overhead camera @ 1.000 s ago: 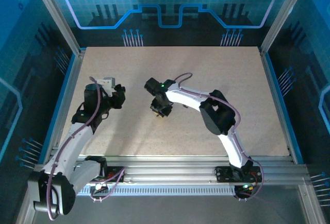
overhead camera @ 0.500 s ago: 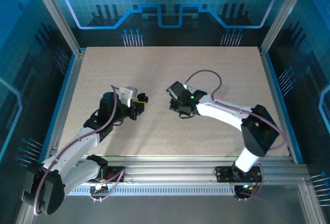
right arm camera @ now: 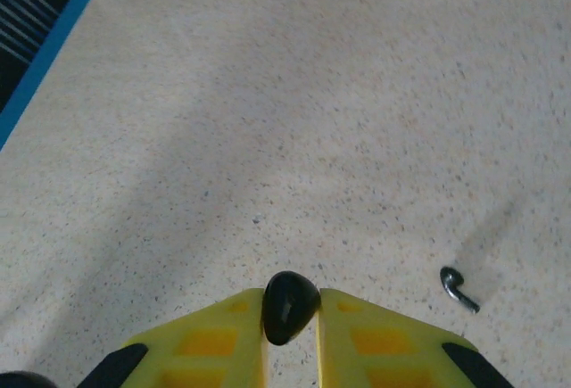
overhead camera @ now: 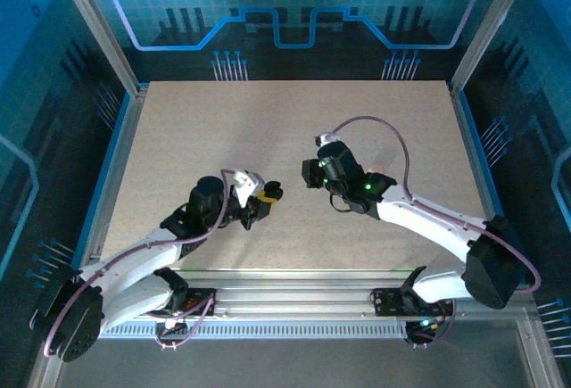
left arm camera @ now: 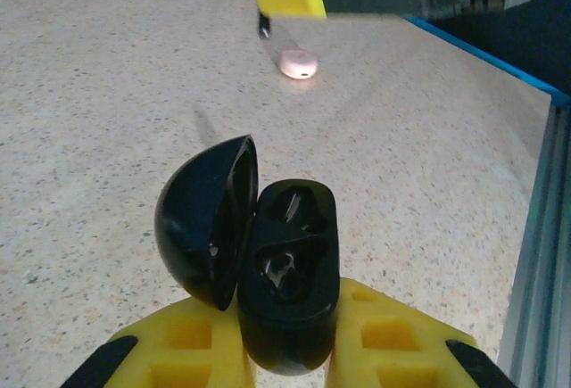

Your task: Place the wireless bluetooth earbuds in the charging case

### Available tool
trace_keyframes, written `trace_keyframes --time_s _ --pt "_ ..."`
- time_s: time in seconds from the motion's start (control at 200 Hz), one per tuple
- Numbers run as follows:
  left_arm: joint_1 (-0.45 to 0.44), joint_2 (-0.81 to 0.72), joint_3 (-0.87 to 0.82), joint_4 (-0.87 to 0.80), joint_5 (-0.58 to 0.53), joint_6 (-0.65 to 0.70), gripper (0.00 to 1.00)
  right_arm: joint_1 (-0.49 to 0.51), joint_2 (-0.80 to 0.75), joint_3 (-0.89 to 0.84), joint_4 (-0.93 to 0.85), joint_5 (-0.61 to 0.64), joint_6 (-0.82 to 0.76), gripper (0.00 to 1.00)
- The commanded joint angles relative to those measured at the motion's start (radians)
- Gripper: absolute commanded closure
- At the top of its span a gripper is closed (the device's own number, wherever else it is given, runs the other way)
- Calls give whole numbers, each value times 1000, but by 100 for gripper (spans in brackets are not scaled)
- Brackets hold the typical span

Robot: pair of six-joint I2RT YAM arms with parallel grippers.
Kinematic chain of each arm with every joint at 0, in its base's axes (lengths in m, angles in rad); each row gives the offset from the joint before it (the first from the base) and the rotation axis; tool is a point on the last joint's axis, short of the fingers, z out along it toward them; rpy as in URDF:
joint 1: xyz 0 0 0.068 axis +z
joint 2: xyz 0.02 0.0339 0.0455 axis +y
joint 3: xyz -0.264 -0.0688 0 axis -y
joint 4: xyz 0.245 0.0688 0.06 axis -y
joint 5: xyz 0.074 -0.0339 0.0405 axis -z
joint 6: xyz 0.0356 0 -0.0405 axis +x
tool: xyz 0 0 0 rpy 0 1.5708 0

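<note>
The left gripper [left arm camera: 285, 339] clamps the base of the glossy black hinged plastic charging case [left arm camera: 290, 268], lid open, while the right gripper [right arm camera: 292, 309] pinches one tiny smooth black earbud [right arm camera: 289, 299], probably light, slippery and best held across its rounded bulb
</note>
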Motion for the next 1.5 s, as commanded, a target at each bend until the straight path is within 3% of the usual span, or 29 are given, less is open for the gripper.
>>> trace_keyframes --time_s 0.0,0.26,0.705,1.161,1.496 --pt "-31 -14 -18 33 10 89 86 -6 -59 -34 61 -38 -188 80" --pt "-43 13 -23 81 9 114 86 -6 -176 -86 91 -151 -353 80" --pt "-47 29 -21 155 35 149 87 21 -288 -179 154 -395 -393 78" --pt "-53 4 -23 155 29 282 87 90 -243 -180 244 -444 -424 78" --pt "-54 -16 -11 140 36 281 87 103 -180 -178 288 -455 -426 78"
